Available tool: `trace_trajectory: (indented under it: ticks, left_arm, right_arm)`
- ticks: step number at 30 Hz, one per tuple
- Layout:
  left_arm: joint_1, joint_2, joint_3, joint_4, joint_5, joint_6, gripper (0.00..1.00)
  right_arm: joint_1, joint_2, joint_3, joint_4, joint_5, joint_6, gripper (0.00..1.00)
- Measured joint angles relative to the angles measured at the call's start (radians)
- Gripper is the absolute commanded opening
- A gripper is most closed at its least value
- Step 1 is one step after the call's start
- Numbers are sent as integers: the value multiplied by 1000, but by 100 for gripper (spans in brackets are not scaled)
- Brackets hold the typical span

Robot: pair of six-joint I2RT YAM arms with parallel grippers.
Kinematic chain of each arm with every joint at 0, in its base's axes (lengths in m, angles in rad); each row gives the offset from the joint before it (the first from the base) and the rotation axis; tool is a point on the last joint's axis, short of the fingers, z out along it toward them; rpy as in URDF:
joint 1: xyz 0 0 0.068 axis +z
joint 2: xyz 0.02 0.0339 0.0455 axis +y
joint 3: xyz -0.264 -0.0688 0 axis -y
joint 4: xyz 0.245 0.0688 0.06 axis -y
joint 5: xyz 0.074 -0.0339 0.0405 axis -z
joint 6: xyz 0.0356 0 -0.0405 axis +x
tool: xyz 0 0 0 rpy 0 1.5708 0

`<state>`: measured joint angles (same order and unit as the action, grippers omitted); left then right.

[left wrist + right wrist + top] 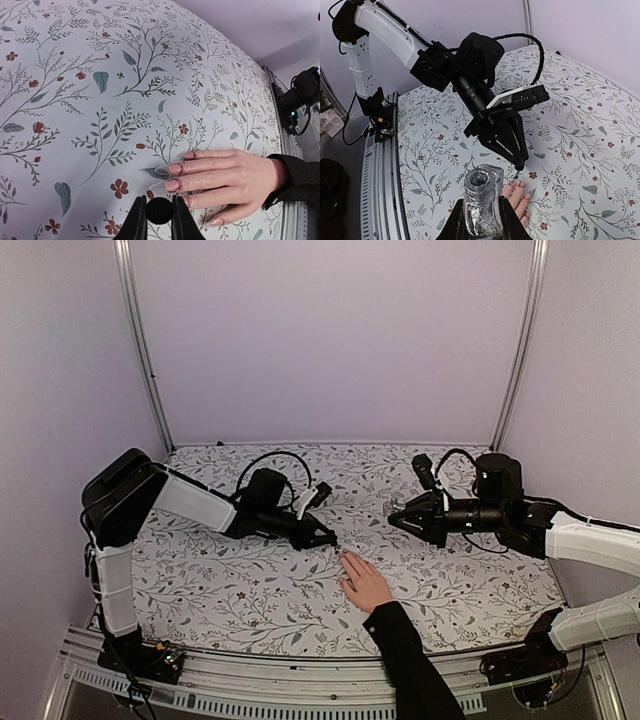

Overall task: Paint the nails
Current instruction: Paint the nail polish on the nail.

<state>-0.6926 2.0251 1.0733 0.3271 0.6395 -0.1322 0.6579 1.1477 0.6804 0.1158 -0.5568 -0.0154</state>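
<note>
A light-skinned hand (pixel 366 584) in a black sleeve lies flat on the floral cloth, fingers pointing to the far left. Its nails (pixel 172 169) are long, pale and pointed, with dark red smears around the cuticles. My left gripper (pixel 159 214) is shut on a round black brush cap (pixel 159 210) and hovers just off the fingertips. From the right wrist view, the left gripper (pixel 519 164) points its thin brush down at the nails (pixel 519 184). My right gripper (pixel 481 222) is shut on an open bottle of silver glitter polish (pixel 482 197) and hangs above the cloth to the hand's right.
The floral cloth (pixel 250 590) covers the table between plain walls. A metal rail (pixel 300 695) runs along the near edge. The sleeve (pixel 410 665) reaches in over that rail. Black cables (pixel 280 462) loop above the left wrist, and others hang by the right arm (pixel 570 535).
</note>
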Motion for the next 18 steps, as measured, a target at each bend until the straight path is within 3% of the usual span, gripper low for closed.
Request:
trace_trajectory:
  ticks: [18]
  left_arm:
    - [13, -39, 3, -15, -19, 0, 0]
  right_arm:
    - [0, 0, 0, 0, 0, 0, 0]
